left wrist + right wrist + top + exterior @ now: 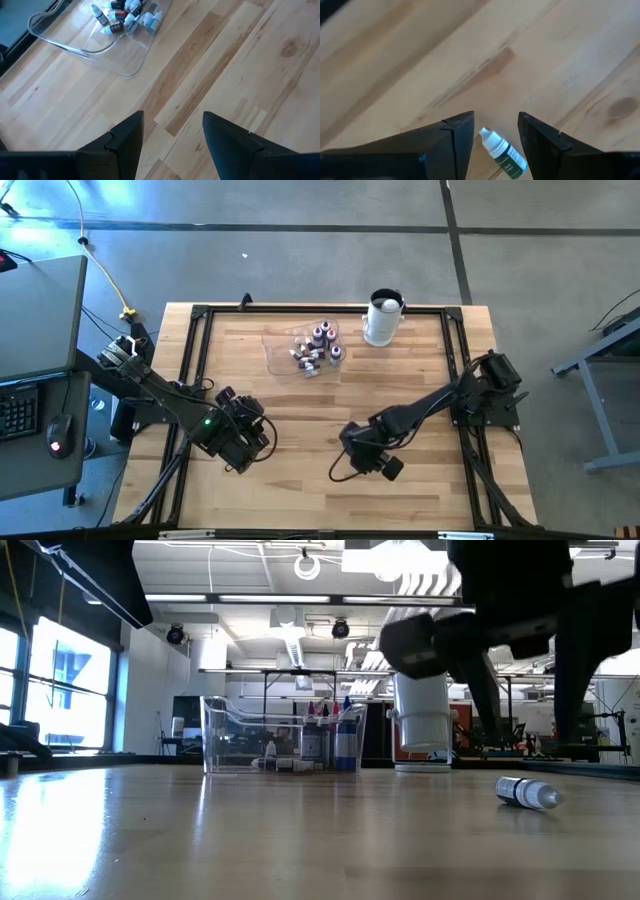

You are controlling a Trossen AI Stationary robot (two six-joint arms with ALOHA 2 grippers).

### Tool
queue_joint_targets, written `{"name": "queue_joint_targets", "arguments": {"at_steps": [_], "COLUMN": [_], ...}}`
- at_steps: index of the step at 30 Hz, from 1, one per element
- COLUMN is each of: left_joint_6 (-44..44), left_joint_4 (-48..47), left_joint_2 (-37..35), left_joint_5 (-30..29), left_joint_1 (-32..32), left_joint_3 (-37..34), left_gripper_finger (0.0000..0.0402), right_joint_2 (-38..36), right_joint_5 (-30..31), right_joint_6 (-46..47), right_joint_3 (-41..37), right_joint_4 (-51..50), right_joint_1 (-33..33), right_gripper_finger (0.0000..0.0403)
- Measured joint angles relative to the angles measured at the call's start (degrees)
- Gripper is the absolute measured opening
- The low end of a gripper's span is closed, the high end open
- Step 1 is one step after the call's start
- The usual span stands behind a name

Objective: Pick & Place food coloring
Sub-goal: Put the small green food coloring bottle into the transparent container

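One small food coloring bottle (503,152), whitish with a dark label, lies on its side on the wood. My right gripper (496,131) hovers open above it, with one finger on either side and no contact. The low view shows the same bottle (527,793) on the table with clear space below the fingers. Several more food coloring bottles (316,347) sit in a clear plastic tray (280,352) near the far edge. My left gripper (172,125) is open over bare wood, on the near side of the tray.
A large white cylindrical container with a dark top (383,318) stands to the right of the tray near the far edge. A black frame (190,370) borders the tabletop. Bare wood lies between both grippers and the tray.
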Motion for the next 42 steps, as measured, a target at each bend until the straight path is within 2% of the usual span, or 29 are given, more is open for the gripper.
{"name": "queue_joint_targets", "arguments": {"at_steps": [9, 20, 25, 28, 31, 36, 42], "left_joint_6": [1.5, 1.5, 1.4, 1.4, 1.4, 1.4, 1.4], "left_joint_4": [0.0, 0.0, 0.0, 0.0, -0.1, 0.1, 0.1], "left_joint_2": [0.0, 0.0, 0.0, 0.0, 0.0, 0.0, 0.0], "left_joint_5": [-1.6, -2.0, -3.2, -3.3, -3.3, -3.1, -3.0], "left_joint_1": [0.0, 0.0, 0.0, 0.0, 0.0, 0.0, 0.0], "left_joint_3": [0.0, 0.0, 0.0, 0.0, 0.0, 0.0, 0.0], "left_gripper_finger": [0.0199, 0.0199, 0.0199, 0.0199, 0.0199, 0.0199, 0.0199], "right_joint_2": [3.1, 2.3, 2.7, 2.4, 1.9, 0.9, 0.8], "right_joint_5": [-1.8, 0.3, -3.6, -8.8, -10.0, -2.4, 5.1], "right_joint_6": [1.1, -0.3, -1.0, 1.2, 4.6, 11.1, 9.0], "right_joint_3": [-0.2, -13.1, -15.5, -14.4, -13.2, -12.7, -12.7], "right_joint_4": [-2.2, 14.2, 24.2, 26.4, 28.5, 29.5, 30.4], "right_joint_1": [-1.7, -3.6, -4.8, -5.1, -5.1, -5.2, -5.1], "right_gripper_finger": [0.0115, 0.0099, 0.0099, 0.0099, 0.0099, 0.0099, 0.0099]}}
